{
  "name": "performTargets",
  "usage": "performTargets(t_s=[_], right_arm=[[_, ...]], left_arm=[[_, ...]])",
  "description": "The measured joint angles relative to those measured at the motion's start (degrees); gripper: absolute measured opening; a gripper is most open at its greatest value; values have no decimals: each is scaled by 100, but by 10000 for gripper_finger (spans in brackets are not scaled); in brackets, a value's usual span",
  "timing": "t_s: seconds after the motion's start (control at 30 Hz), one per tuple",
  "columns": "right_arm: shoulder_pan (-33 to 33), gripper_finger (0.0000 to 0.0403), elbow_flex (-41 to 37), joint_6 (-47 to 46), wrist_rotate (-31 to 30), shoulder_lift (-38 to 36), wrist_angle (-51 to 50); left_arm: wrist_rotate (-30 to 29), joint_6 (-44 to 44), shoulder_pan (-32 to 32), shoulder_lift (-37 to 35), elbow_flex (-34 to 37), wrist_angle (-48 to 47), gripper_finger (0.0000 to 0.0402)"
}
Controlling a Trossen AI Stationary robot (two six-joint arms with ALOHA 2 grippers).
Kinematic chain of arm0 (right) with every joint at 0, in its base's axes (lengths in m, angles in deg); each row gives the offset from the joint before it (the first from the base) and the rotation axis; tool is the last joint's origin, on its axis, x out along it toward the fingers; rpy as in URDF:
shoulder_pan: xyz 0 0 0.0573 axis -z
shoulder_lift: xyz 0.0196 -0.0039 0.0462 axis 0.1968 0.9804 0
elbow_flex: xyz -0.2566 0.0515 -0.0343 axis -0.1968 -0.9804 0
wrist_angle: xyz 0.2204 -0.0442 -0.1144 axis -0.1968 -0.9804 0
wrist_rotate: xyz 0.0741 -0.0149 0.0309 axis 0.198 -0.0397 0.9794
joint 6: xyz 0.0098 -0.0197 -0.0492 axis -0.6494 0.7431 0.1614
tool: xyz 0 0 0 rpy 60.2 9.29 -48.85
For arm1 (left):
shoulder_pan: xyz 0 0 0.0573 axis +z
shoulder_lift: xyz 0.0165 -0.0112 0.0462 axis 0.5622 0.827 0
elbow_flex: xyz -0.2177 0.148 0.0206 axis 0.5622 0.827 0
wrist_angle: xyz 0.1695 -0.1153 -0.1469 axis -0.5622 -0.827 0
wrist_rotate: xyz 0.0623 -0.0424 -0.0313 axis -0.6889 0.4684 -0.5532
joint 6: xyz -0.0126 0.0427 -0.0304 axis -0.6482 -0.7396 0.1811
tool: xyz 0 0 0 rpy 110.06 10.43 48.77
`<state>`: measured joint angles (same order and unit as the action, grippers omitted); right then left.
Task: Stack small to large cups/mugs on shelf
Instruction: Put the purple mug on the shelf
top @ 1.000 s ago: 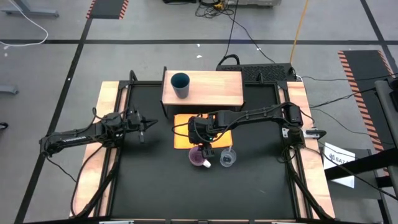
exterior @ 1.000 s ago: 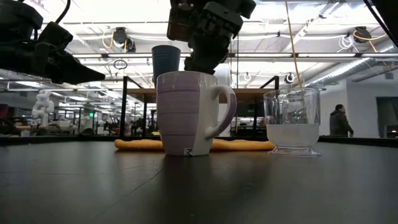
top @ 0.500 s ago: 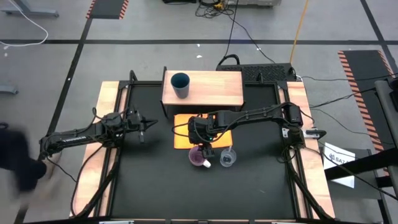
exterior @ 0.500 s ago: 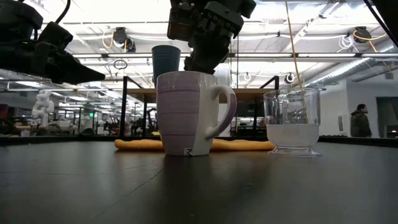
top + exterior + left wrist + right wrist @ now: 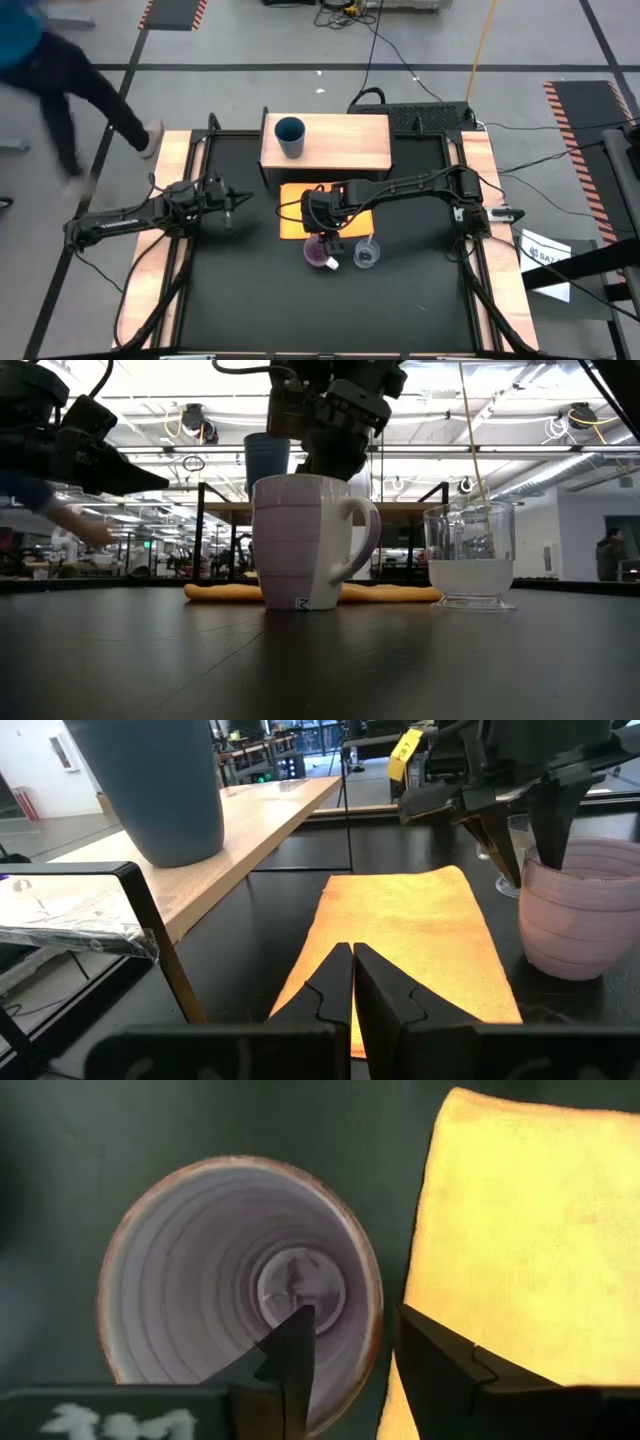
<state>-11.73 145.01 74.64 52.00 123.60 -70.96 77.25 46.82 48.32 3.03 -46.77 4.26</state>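
Note:
The lilac mug (image 5: 322,252) stands upright on the black table, just in front of the orange cloth (image 5: 295,215). The clear cup (image 5: 366,254) stands on its base to the mug's right. A dark blue tumbler (image 5: 290,135) stands on the wooden shelf (image 5: 345,150) at the far side. My right gripper (image 5: 355,1325) hangs open over the mug (image 5: 230,1280), slanting down, one finger inside it and one outside. My left gripper (image 5: 353,980) waits shut at the table's left, level, pointing toward the cloth. My right gripper straddles the mug's wall (image 5: 372,1340) on the side toward the cloth, one finger (image 5: 292,1360) inside the mug and the other (image 5: 440,1370) outside. It comes slanting down from above. Whether either finger touches the wall, I cannot tell. The mug stands upright on the table.
The shelf's dark side support (image 5: 160,950) stands near my left gripper. Free wood lies to the tumbler's right on the shelf. The near half of the black table (image 5: 300,310) is bare. A person (image 5: 60,70) moves on the floor beyond the far left corner.
A person has walked across the floor beyond the table's far left corner. Both arms and all three cups have kept their places.

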Motion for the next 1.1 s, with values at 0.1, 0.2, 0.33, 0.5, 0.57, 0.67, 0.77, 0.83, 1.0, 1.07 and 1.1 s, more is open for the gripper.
performTargets(t_s=[0.1, 0.2, 0.33, 0.5, 0.57, 0.67, 0.77, 0.83, 1.0, 1.07, 1.1], right_arm=[[1, 109, 0, -18, 0, 0, 42], [1, 102, 0, -20, 0, -24, 46], [-1, 99, 2, -20, 0, -31, 46], [1, 99, 2, -6, 0, -31, 48], [1, 99, 2, -18, 0, -31, 47], [1, 99, 2, -22, 0, -31, 47], [3, 99, 2, -63, 0, -31, 47], [4, 99, 2, -64, 2, -31, 47], [6, 99, 2, -67, 2, -31, 47], [6, 99, 2, -68, 2, -31, 47], [6, 99, 2, -68, 2, -31, 47]], left_arm=[[4, 0, 0, -2, 0, 0, 17], [17, 0, 0, -2, 0, 0, 17], [17, -2, 0, -2, 0, 0, 17], [17, 0, 0, -2, 0, 0, 17], [17, 5, 0, -2, 0, 0, 17], [17, 9, 0, 0, 0, 0, 17], [17, 11, 0, -2, 0, 1, 17], [18, 16, 0, -2, 0, 1, 17], [19, 24, 0, -2, 0, 2, 17], [19, 24, 0, -2, 0, 2, 17], [19, 24, 0, -2, 0, 2, 17]])
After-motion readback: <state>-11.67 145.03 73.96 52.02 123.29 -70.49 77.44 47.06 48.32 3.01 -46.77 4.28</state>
